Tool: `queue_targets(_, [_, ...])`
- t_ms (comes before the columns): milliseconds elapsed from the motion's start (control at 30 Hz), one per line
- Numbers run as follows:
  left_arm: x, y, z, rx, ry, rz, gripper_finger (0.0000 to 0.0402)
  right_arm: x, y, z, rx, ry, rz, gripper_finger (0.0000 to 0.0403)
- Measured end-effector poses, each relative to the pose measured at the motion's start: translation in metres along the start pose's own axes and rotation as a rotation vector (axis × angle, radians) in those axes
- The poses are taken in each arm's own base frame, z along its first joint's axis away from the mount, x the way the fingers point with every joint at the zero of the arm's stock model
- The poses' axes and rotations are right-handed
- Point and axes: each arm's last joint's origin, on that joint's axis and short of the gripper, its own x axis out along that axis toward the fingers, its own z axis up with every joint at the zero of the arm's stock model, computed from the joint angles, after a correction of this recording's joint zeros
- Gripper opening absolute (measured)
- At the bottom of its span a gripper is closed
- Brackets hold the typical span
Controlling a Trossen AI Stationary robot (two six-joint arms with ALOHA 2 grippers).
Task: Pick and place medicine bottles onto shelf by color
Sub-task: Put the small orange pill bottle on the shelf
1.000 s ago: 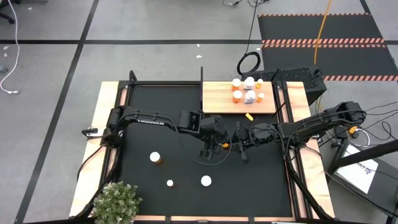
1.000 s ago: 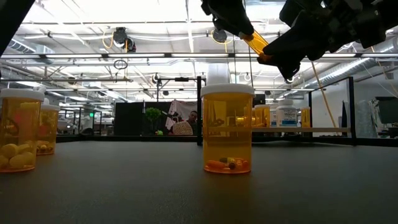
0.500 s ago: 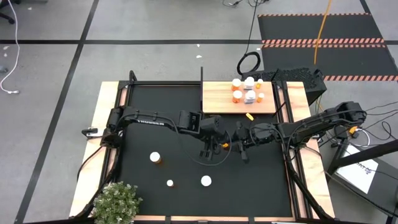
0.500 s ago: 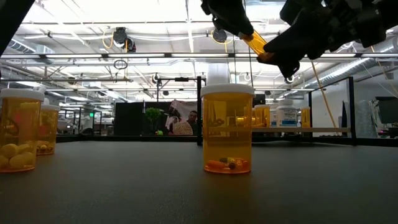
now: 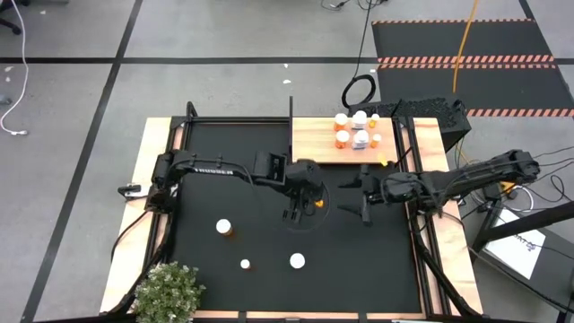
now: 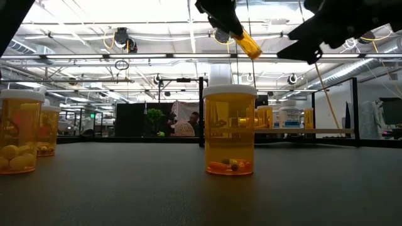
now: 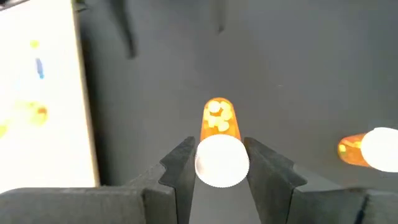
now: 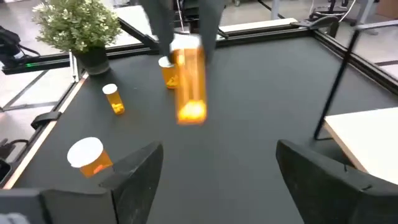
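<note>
An orange medicine bottle (image 7: 219, 134) with a white cap, pills visible inside, hangs tilted above the mat's middle, clamped at its cap end. Three more white-capped bottles (image 5: 224, 228) stand upright on the near left part of the mat. A cluster of orange and white bottles (image 5: 357, 130) stands on the light-wood shelf (image 5: 315, 144) at far right.

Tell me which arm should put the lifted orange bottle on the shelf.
Left. The left gripper has its jaws shut on the orange bottle, raised above the mat. The right gripper is open and empty, though it sits nearer the shelf.
</note>
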Motion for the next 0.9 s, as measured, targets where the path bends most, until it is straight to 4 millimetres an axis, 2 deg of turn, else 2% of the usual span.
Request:
queue_targets(133, [-0.018, 0.019, -0.002, -0.014, 0.032, 0.021, 0.0129, -0.016, -0.004, 0.0, -0.005, 0.004, -0.032, 0.0304])
queue_targets(233, [-0.029, 0.035, -0.002, 0.0, 0.027, 0.06, 0.0129, -0.021, -0.007, -0.006, -0.026, 0.018, -0.056, 0.0296])
queue_targets(467, [-0.06, 0.087, -0.008, -0.022, -0.012, 0.195, 0.0129, -0.014, -0.014, -0.041, -0.041, 0.03, -0.102, 0.0284])
queue_targets(667, [-0.076, 0.128, -0.021, -0.058, -0.038, 0.282, 0.0129, -0.01, -0.021, -0.064, -0.081, -0.024, -0.193, 0.0283])
queue_targets(800, [-0.08, 0.15, -0.029, -0.086, -0.075, 0.31, 0.0129, -0.011, -0.023, -0.064, -0.102, -0.071, -0.274, 0.0283])
queue_targets(900, [-0.078, 0.158, -0.032, -0.083, -0.101, 0.283, 0.0129, -0.012, -0.025, -0.058, -0.118, -0.133, -0.365, 0.0283])
